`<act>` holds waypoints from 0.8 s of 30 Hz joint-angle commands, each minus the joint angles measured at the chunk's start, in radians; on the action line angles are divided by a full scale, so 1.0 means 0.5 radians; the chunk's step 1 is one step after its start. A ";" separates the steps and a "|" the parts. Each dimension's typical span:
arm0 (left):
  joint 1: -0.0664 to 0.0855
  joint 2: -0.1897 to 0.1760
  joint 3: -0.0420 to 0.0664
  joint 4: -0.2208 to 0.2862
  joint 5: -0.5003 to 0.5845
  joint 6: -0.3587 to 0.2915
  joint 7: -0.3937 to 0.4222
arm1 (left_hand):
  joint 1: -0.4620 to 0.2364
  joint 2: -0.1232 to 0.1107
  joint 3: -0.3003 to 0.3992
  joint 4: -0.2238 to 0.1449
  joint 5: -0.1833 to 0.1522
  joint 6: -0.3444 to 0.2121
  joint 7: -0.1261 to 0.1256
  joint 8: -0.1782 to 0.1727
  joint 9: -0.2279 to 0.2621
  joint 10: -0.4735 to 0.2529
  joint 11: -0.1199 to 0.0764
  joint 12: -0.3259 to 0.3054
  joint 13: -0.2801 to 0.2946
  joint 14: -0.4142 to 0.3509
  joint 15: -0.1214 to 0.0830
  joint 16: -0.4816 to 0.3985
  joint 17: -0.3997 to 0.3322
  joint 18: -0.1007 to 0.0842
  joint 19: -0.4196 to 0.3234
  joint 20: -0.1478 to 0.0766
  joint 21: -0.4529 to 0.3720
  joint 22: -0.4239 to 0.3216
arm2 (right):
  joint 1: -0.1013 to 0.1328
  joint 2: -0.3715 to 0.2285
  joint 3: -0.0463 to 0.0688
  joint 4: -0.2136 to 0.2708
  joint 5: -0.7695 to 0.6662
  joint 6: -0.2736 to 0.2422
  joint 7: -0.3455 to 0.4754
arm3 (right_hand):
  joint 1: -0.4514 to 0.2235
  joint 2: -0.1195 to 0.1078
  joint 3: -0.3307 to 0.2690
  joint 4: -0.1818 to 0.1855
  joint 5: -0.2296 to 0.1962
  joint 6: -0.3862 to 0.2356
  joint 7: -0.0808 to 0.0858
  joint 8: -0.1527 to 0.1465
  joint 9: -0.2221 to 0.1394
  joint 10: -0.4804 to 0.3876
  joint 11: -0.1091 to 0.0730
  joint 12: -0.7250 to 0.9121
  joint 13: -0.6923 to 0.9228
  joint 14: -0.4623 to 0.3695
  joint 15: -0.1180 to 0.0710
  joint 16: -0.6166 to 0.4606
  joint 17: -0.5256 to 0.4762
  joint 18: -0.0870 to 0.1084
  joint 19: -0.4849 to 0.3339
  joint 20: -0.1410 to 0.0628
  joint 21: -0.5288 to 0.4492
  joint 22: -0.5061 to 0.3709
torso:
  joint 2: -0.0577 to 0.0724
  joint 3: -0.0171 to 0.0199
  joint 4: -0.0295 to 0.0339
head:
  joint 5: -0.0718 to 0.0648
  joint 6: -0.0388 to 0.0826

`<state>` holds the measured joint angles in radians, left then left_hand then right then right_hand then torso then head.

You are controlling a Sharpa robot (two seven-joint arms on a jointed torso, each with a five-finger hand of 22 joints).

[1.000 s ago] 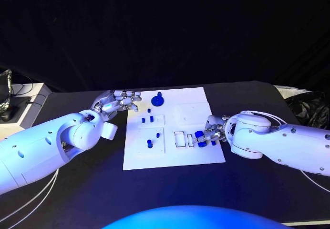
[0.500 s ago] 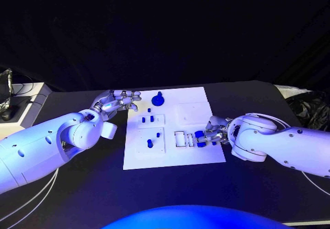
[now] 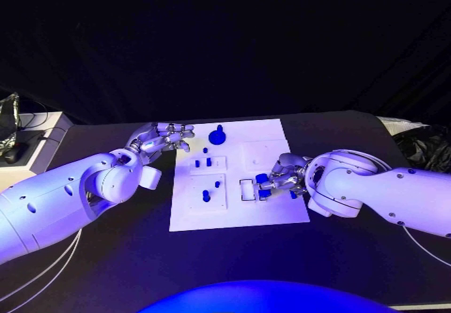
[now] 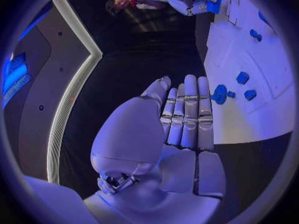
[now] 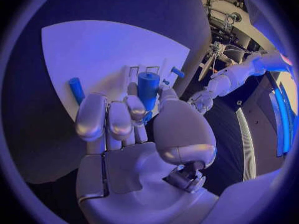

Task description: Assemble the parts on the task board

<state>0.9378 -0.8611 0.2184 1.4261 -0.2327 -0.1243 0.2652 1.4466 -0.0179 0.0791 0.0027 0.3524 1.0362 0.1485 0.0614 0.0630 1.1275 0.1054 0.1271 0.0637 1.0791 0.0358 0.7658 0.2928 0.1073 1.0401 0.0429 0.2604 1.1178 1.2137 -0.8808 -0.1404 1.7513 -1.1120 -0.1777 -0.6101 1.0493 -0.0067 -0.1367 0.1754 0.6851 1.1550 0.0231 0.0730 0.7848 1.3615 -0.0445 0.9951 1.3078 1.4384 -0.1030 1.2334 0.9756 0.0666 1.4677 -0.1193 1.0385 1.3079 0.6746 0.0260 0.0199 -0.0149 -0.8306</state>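
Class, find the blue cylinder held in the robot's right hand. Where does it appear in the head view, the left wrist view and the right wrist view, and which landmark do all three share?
Head view: the blue cylinder is at the right hand, over the task board.
Left wrist view: the same blue piece is at the far hand's fingertips.
Right wrist view: it stands upright, pinched by the fingers.
Shared landmark: the white task board.

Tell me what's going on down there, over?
Right hand holds a blue cylinder over the task board. Left hand open beside the board's far corner. Nothing in the way.
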 commanded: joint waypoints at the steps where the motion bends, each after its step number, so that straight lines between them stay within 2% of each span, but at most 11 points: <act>1: -0.002 0.006 0.002 0.002 0.012 0.044 0.010 | -0.008 0.000 0.011 -0.003 -0.003 0.006 -0.006 0.008 0.002 -0.014 0.002 0.002 -0.002 -0.003 0.006 0.000 0.001 -0.009 0.016 0.002 -0.012 0.003 | 0.002 0.040 0.000 -0.028 0.052 -0.001 0.036 | 0.006 0.019 0.315 -0.318 -0.011 0.015 0.004 0.006 0.000 0.006 -0.012 -0.010 0.056 0.009 -0.007 -0.009 0.002 0.010 0.111 0.000 0.006 0.276 | 0.001 -0.0006 -0.001 | 0.002 -0.003; 9: -0.002 0.008 0.002 0.004 0.012 0.043 0.007 | -0.009 0.000 0.012 -0.004 -0.002 0.004 -0.003 0.005 0.001 -0.015 0.003 0.002 -0.002 -0.003 0.006 0.000 0.001 -0.009 0.016 0.002 -0.012 0.006 | -0.012 0.140 -0.005 -0.116 0.032 0.006 0.027 | -0.003 0.021 0.311 -0.320 -0.031 0.013 0.005 0.006 0.000 0.004 -0.011 -0.014 0.053 0.009 -0.006 -0.012 0.000 0.010 0.110 0.000 0.006 0.276 | 0.001 -0.0013 0.001 | 0.009 -0.006; 18: -0.002 0.006 0.002 0.008 0.012 0.043 0.009 | -0.011 -0.001 0.013 -0.006 -0.002 0.005 -0.005 0.006 0.001 -0.015 0.002 0.003 -0.002 -0.003 0.006 0.001 0.002 -0.009 0.015 0.001 -0.013 0.009 | -0.029 0.198 -0.008 -0.171 0.011 0.010 0.024 | -0.008 0.021 0.303 -0.319 -0.043 0.012 0.006 0.006 0.000 0.002 -0.010 -0.015 0.052 0.009 -0.006 -0.016 -0.003 0.010 0.109 0.001 0.003 0.275 | 0.000 0.0003 -0.001 | 0.014 -0.010; 24: -0.002 0.003 0.002 0.009 0.012 0.041 0.008 | -0.011 -0.001 0.013 -0.006 -0.002 0.005 -0.005 0.006 0.001 -0.015 0.002 0.003 -0.002 -0.003 0.006 0.001 0.002 -0.009 0.015 0.001 -0.013 0.009 | -0.038 0.201 -0.010 -0.170 0.013 0.041 0.016 | -0.023 0.025 0.284 -0.305 -0.115 0.012 0.008 0.005 -0.002 0.002 -0.007 -0.014 0.051 0.010 -0.004 -0.017 -0.003 0.011 0.108 0.003 -0.001 0.275 | 0.000 0.0009 -0.003 | 0.021 -0.017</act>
<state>0.9376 -0.8605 0.2184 1.4277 -0.2326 -0.1192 0.2638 1.4466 -0.0179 0.0817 0.0000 0.3524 1.0363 0.1485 0.0614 0.0629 1.1276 0.1055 0.1272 0.0637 1.0791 0.0358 0.7658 0.2927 0.1074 1.0401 0.0429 0.2605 1.1215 1.1981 -0.7804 -0.1440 1.6646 -1.0982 -0.1771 -0.6068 1.0438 -0.0013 -0.1385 0.1705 0.6310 1.1554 0.0235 0.0708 0.7832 1.3616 -0.0444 0.9912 1.3075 1.4386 -0.1028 1.2296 0.9750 0.0618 1.4676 -0.1193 1.0385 1.3076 0.6749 0.0260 0.0190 -0.0057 -0.8376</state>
